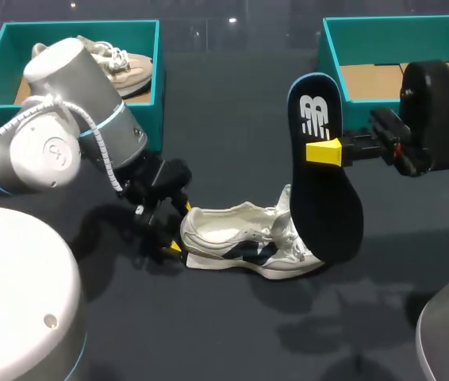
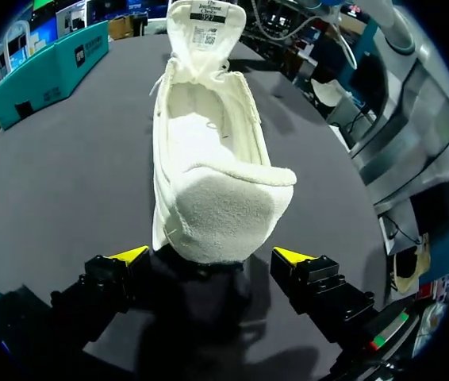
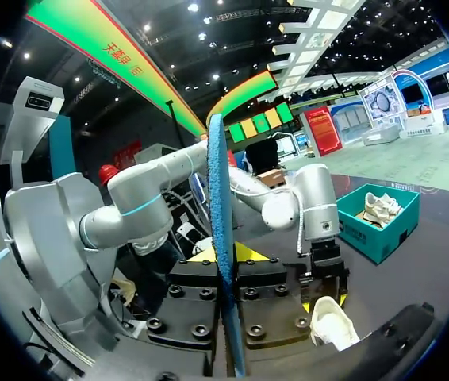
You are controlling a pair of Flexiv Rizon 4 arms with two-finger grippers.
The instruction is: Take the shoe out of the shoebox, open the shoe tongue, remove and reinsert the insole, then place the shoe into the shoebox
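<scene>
The head view looks down from above and behind onto the dark table [image 1: 224, 103], the left arm [image 1: 58, 135] entering at the frame's left and the right arm [image 1: 439, 119] at its right. The left wrist view sits low and very close, facing out past the left hand [image 2: 210, 255] at the heel of the shoe [image 2: 209, 159]. The right wrist view faces across the table past the right hand [image 3: 226, 254], edge-on to the insole [image 3: 218, 198]. All three views share the shoe. The head and right wrist views also share the left arm and the teal box [image 1: 82, 28].
</scene>
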